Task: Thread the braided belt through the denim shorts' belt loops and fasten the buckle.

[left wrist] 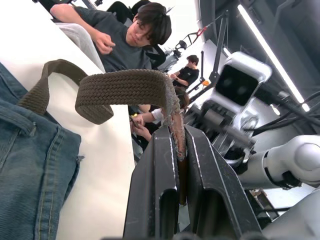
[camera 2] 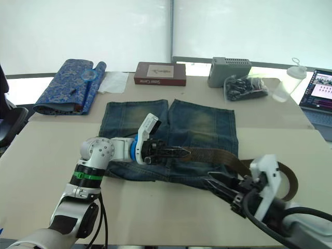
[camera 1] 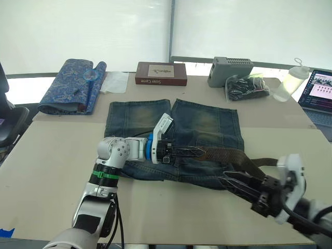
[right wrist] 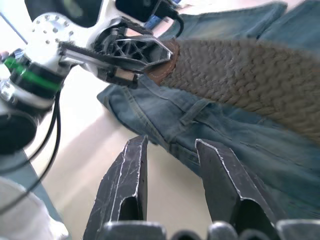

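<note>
Head view: the left gripper (camera 1: 182, 152) clamps the tip of the braided belt (camera 1: 223, 154) above the denim shorts (camera 1: 207, 124) spread on the tabletop (camera 1: 52, 155). Left wrist view: brown woven strap pinched between its fingers (left wrist: 155, 190). Right wrist view: the right gripper (right wrist: 172, 172) hangs open beside the waistband

The two eye views look down from the head over the table (camera 1: 52, 171). Each wrist view looks closely along its own jaws; both catch the braided belt (right wrist: 240, 70) ahead of them.
</note>
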